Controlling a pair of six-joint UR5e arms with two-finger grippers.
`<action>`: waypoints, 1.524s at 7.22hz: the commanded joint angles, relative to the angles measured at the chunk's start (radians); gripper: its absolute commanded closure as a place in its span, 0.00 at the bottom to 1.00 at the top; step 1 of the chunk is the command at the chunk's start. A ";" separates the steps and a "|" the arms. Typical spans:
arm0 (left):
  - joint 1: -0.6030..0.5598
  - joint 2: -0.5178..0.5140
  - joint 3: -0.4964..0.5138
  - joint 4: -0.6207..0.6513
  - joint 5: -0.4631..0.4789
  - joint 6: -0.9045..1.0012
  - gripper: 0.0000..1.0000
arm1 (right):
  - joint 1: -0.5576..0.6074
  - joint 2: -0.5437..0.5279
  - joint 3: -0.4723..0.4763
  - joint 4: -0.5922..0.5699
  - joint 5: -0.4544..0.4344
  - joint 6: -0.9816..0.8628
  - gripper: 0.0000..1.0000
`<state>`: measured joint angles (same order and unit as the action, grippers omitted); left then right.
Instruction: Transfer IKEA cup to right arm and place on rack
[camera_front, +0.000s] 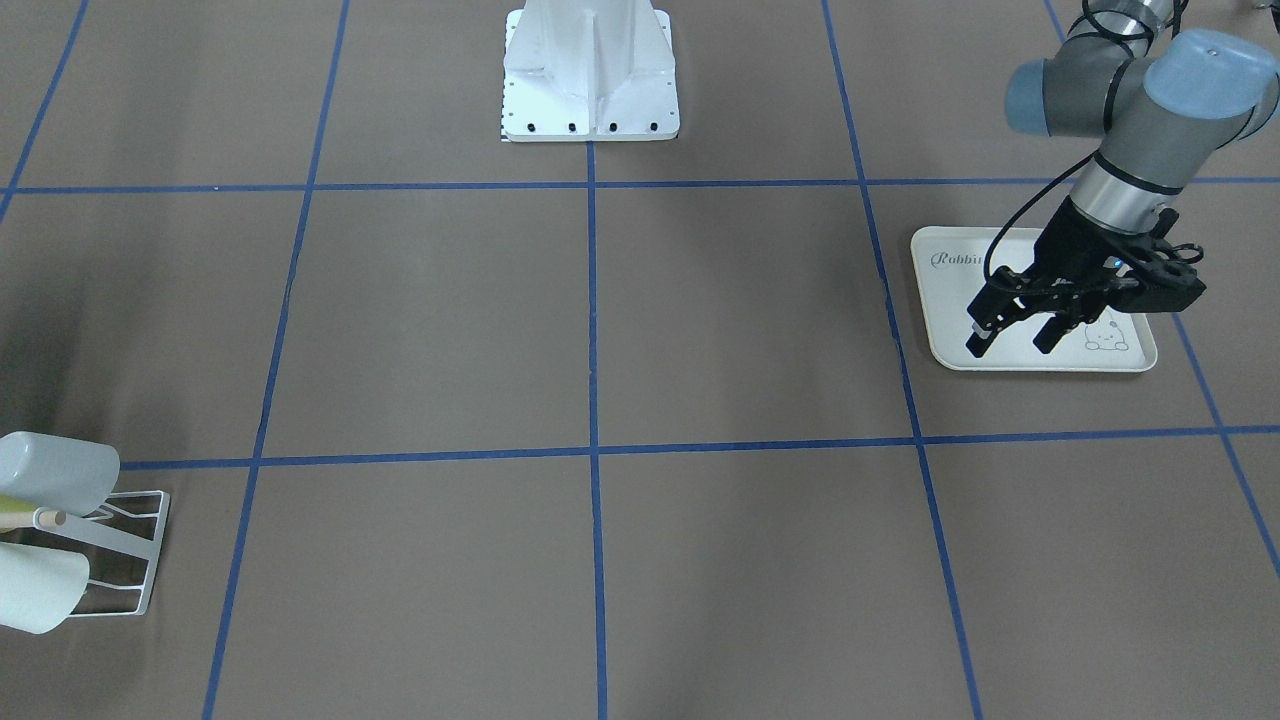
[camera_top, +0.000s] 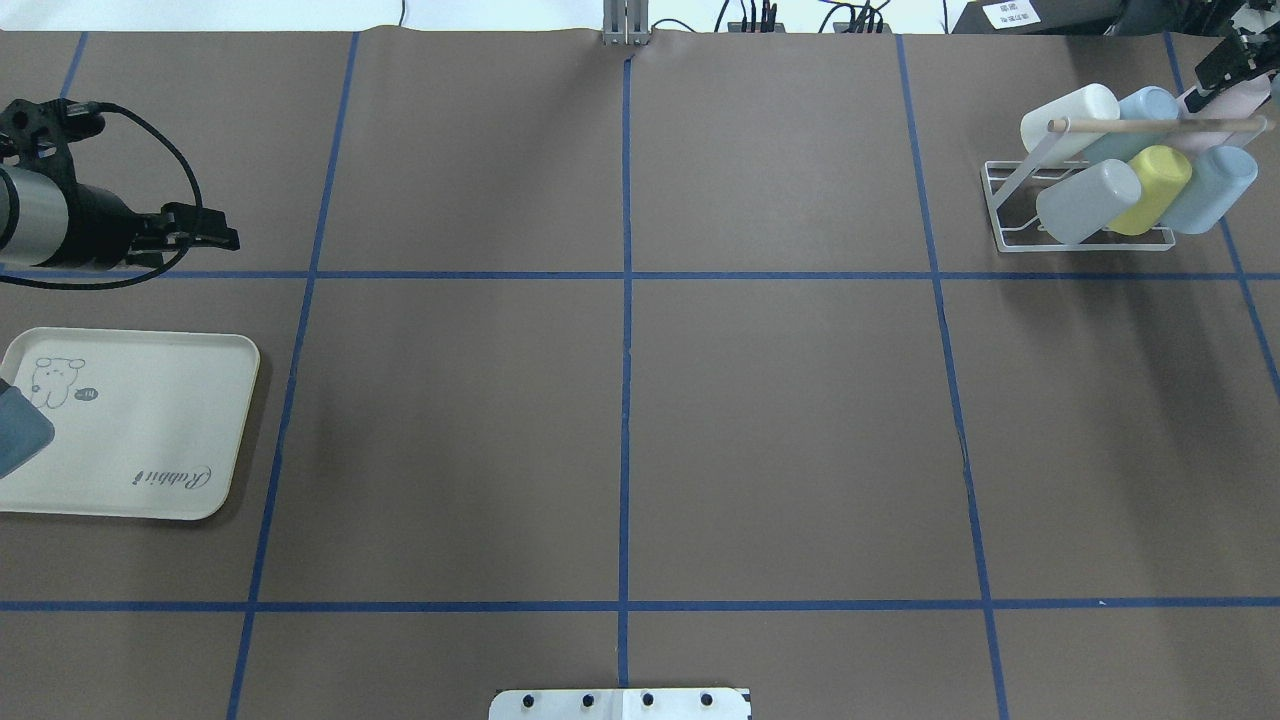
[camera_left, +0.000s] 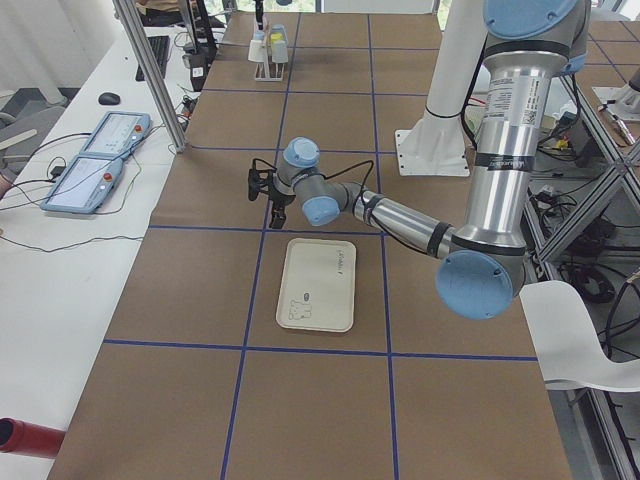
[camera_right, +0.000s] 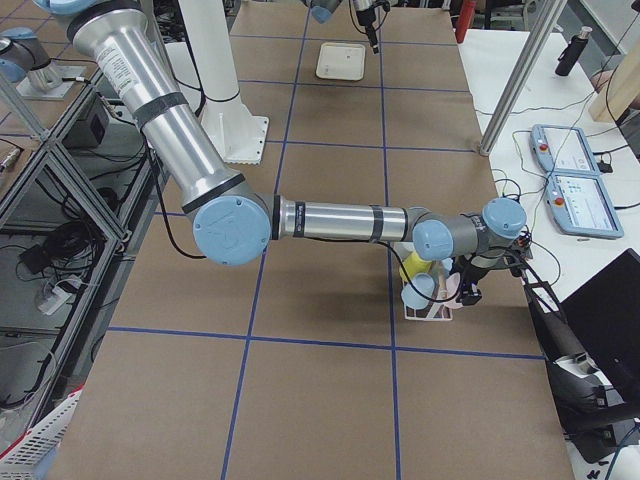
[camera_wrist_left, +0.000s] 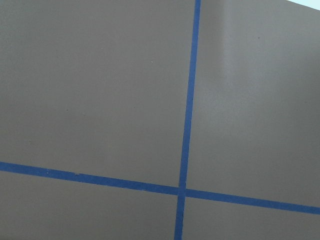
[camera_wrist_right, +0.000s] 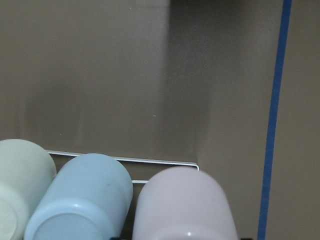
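Hovering near tray (camera_front: 945, 310): L tool (camera_front: 1010, 345), jaws apart.

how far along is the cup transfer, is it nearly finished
Nearly finished, it seems. Done: the rabbit tray holds no cup and the left pincer hangs open and empty by it, so the handover looks complete. In hand: the right pincer is at the rack, with a pink cup lying there between its fingertips; whether it is clamped is unclear. Left: release if needed, then withdraw.

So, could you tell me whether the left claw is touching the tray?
Apart. The overhead view shows bare table between the left claw and the tray.
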<state>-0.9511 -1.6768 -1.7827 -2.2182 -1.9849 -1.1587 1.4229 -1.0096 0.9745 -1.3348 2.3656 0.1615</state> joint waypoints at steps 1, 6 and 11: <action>-0.055 0.003 -0.007 0.041 -0.011 0.119 0.00 | 0.001 0.008 0.003 0.000 0.001 -0.002 0.01; -0.186 0.230 -0.081 0.179 -0.127 0.622 0.00 | 0.037 -0.198 0.414 -0.112 -0.017 0.023 0.01; -0.477 0.250 -0.055 0.500 -0.365 1.050 0.00 | 0.036 -0.503 0.702 -0.078 -0.013 0.096 0.01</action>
<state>-1.3911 -1.4290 -1.8416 -1.7797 -2.3058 -0.1585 1.4595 -1.4591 1.6467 -1.4341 2.3444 0.2637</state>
